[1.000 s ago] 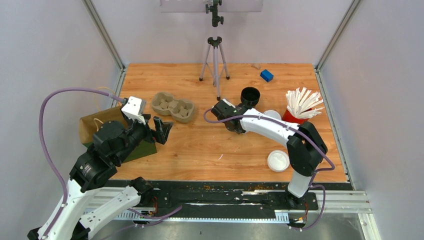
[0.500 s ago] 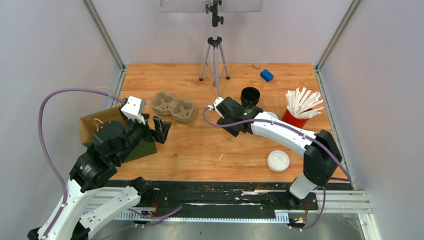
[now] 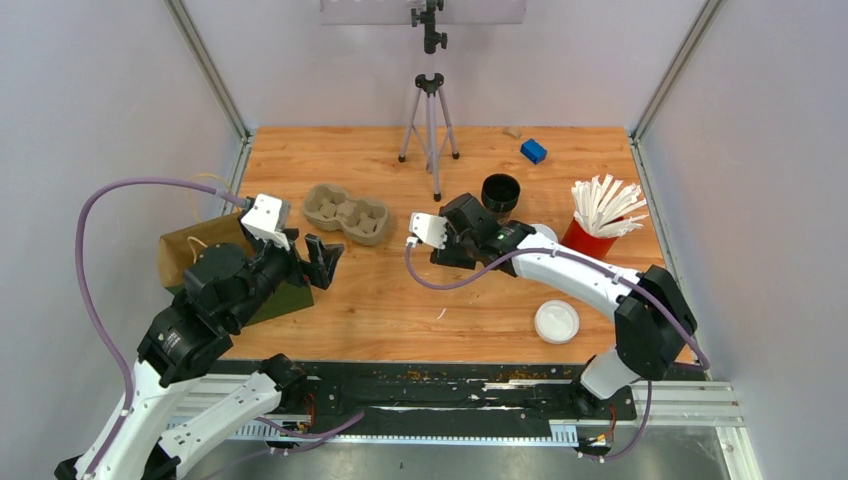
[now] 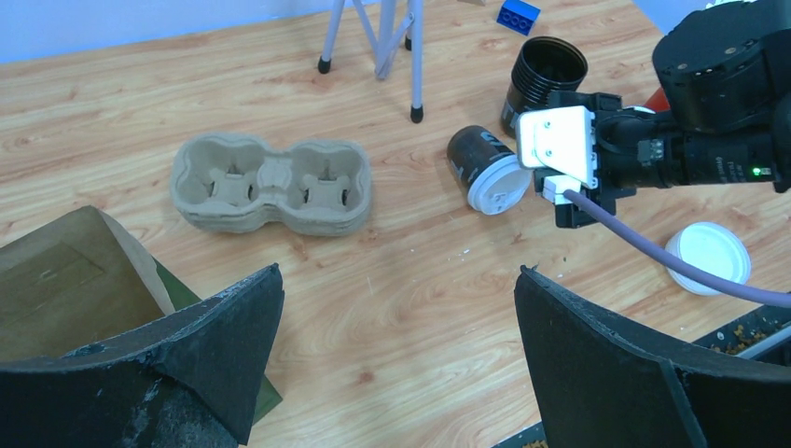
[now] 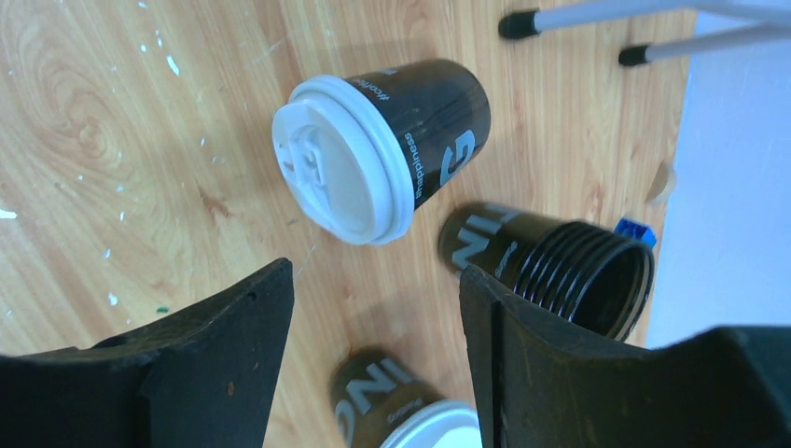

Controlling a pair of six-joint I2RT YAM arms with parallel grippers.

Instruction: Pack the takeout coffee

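On bench [image 5: 112,112], dark brown paper cup with white lid [image 5: 392,140] lies tipped just beyond right fingers [image 5: 215,355]. Those parted, empty; left fingers [image 4: 187,373] wide.

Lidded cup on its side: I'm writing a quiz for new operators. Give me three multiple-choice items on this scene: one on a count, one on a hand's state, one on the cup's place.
1. How many cups sit in the carrier?
A. none
B. one
C. two

2. The left hand is
A. shut on a lid
B. open and empty
C. shut on a cup

3. Where does the tipped lidded cup lie?
A. in the carrier
B. in the left hand
C. on the table beside the cup stack

Answers: 1 A, both wells show bare; 2 B, its fingers stand wide with nothing between them; 3 C, it rests on the wood next to the stack.
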